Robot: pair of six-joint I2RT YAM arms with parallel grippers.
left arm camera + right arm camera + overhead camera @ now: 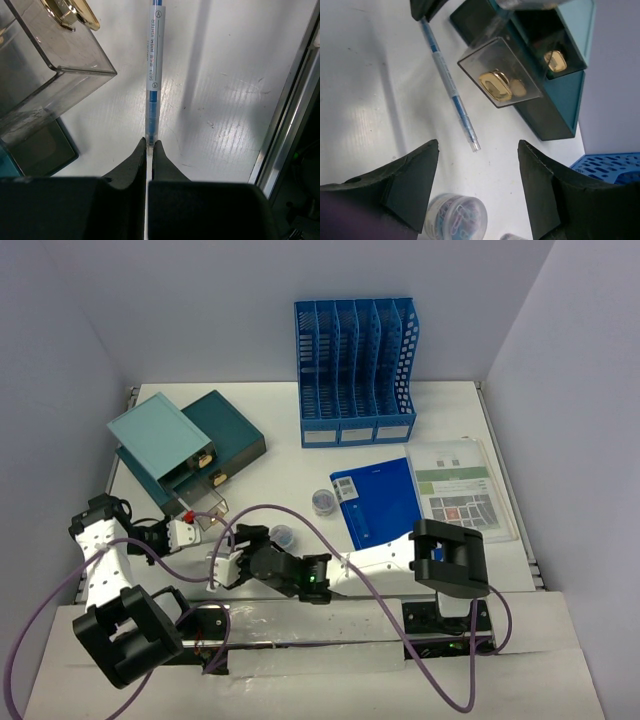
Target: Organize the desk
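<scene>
Lavender walls enclose the white surface (290,465), spread under both arms. At near left, the highlighter (152,75) is pinched at its very end by the closed left tool (149,145); it could pivot or slip out. The right tool (477,144) is held open close by, so a collision is possible.

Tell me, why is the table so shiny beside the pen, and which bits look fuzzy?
Left wrist view: glare whitens the desk right of the highlighter, with a grey shadow stripe above. Right wrist view: a bright patch at left; the right gripper's near fingers look fuzzy.
</scene>
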